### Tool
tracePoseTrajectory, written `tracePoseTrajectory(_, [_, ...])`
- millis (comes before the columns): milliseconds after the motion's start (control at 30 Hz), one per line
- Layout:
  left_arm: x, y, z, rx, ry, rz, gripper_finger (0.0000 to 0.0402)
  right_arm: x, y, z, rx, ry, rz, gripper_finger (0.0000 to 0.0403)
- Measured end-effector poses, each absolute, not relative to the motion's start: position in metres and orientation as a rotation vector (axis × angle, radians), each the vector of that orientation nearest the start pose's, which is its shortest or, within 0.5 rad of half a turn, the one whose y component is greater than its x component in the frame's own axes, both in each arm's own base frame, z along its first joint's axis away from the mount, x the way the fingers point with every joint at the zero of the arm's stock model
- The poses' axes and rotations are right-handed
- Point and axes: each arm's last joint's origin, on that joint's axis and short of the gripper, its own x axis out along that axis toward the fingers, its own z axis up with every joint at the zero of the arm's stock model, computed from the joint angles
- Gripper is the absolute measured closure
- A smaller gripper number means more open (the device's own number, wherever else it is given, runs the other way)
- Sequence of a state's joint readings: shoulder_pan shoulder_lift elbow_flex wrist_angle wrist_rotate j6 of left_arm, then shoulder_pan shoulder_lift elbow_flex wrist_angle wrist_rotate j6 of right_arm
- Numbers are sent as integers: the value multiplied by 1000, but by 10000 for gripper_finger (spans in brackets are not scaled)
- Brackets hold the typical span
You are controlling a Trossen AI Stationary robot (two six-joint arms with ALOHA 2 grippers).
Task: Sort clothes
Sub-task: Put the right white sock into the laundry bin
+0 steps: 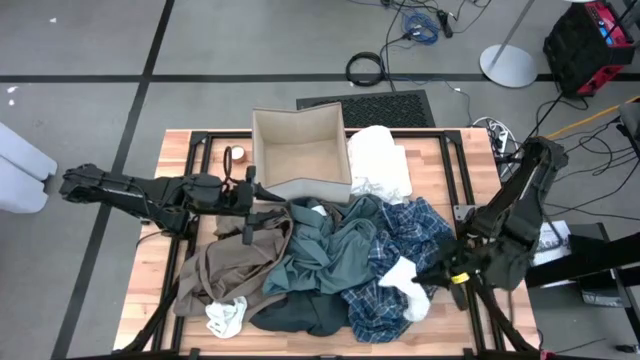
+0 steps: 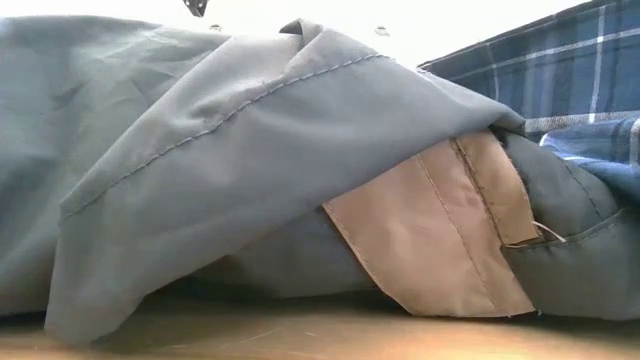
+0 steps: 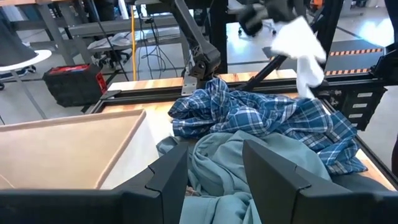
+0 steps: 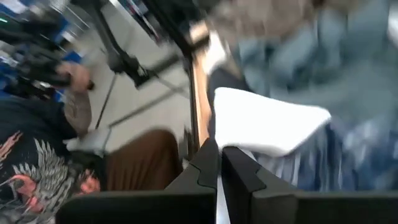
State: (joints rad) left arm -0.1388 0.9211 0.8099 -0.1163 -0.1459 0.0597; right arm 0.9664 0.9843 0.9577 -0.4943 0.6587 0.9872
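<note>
The clothes lie heaped on the table's near half: a teal-grey shirt (image 1: 330, 245), a blue plaid shirt (image 1: 400, 235), a tan garment (image 1: 225, 265), a dark slate one (image 1: 300, 315) and a cream-white piece (image 1: 225, 318). More white pieces (image 1: 380, 160) lie beside the beige box (image 1: 300, 187). My left gripper (image 3: 214, 168) hovers open over the teal-grey shirt (image 3: 217, 162), near the box. My right gripper (image 1: 432, 272) is up at the pile's right side, shut on a small white piece (image 3: 298, 40). In the low view, teal-grey cloth (image 2: 200, 130) fills the picture. My right gripper pinches the white piece between its two shut fingers at one end (image 4: 239, 149). The fingers come from the table's right side, slanting down. The piece hangs below them, slack, its lower end (image 3: 306, 78) clear of the plaid shirt (image 3: 261, 115).
The box stands open at the table's far middle, with a small round thing (image 1: 237, 155) to its left. A person (image 4: 43, 168) shows beyond the table in the right wrist view. Bare wood (image 1: 150, 290) lies along the table's left edge.
</note>
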Motion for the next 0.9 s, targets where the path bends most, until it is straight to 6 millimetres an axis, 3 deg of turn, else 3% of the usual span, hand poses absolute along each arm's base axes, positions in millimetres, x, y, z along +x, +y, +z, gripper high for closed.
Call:
tracePoseTrajectory(300, [209,-25,319,67,251,3,240,139,134,364,236,161,100,403])
tracePoseTrajectory(533, [207,-26,311,21,282,14,240,156,111,379,-37,37,-15,403])
tracePoseTrajectory(733, [189,-21,288,-44,392,128,240,175,81,390,-162,-54,-118,403])
tracePoseTrajectory(900, [165,-16,293,-80,302,158,240,196,43,403,-201,-202,-140,403])
